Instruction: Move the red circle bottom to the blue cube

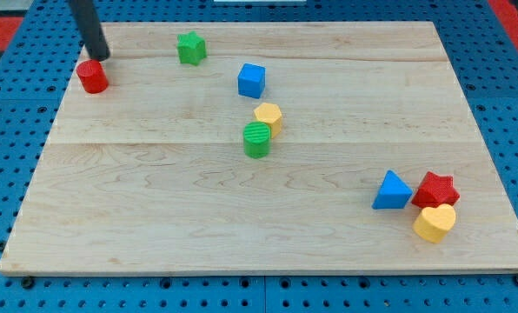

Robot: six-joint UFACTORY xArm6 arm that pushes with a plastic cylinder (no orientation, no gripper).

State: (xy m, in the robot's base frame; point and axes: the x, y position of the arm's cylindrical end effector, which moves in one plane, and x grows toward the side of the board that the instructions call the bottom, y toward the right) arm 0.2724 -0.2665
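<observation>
The red circle (92,76) is a short red cylinder near the board's top left corner. The blue cube (251,80) stands well to its right, in the upper middle of the board. My tip (100,57) is the lower end of the dark rod that comes down from the view's top left. It sits just above and slightly right of the red circle, touching or almost touching its upper edge.
A green star block (190,48) lies between the two, nearer the top edge. A yellow hexagon (268,116) and a green cylinder (257,139) sit below the blue cube. A blue triangle (391,190), red star (436,189) and yellow heart (434,223) cluster at the lower right. The wooden board (155,217) lies on a blue perforated base.
</observation>
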